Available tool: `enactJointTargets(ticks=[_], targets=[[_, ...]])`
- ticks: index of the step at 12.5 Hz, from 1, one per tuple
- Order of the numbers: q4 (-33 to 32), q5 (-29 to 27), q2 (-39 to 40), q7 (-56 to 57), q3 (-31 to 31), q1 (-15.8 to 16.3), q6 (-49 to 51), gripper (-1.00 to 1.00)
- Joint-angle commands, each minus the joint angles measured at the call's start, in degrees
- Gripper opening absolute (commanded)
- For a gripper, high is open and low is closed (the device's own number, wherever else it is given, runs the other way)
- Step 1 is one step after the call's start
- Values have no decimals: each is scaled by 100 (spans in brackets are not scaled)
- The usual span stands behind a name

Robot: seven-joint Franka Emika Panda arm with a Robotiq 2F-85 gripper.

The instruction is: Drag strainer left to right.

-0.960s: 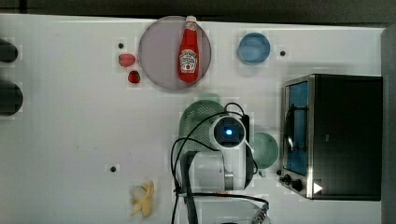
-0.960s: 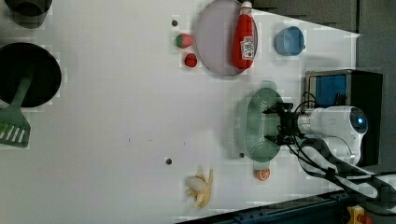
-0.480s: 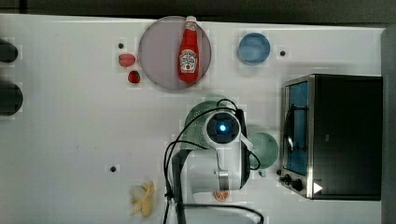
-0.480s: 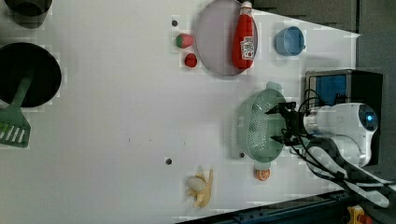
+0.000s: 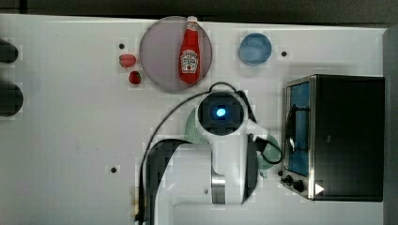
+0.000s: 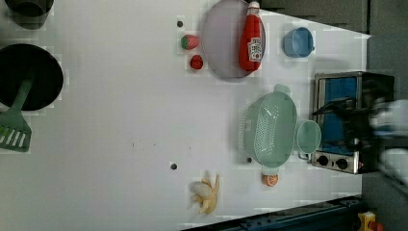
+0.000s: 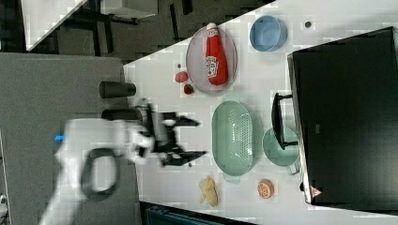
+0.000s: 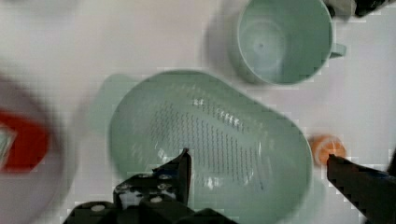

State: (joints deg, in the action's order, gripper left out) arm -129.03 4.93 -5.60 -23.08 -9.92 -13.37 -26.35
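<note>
The strainer is a pale mint-green oval colander with small holes and a rim tab. It rests on the white table beside the toaster oven. It also appears in the right view and the wrist view. In the top view the arm covers most of the strainer. My gripper hangs open above the strainer, touching nothing. The wrist view looks down between its dark fingertips onto the holed inside. In the left view the gripper is blurred.
A solid mint cup stands between strainer and oven. An orange slice and a banana lie near the front edge. A ketchup bottle lies on a grey plate, with a blue cup nearby. A black pan and green spatula sit far off.
The gripper has lifted off the strainer's rim and drawn away toward the left view's right. It stayed open. The strainer has barely shifted.
</note>
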Motion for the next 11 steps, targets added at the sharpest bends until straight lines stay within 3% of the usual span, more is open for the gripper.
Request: enactJointTargets(ticks=[1, 5, 11], targets=[[856, -914, -676, 1832, 44, -67, 1219, 100], [1823, -631, -1129, 2082, 79, -67, 2766, 100], [2125, -661, -1130, 2335, 205, -68, 2949, 100]])
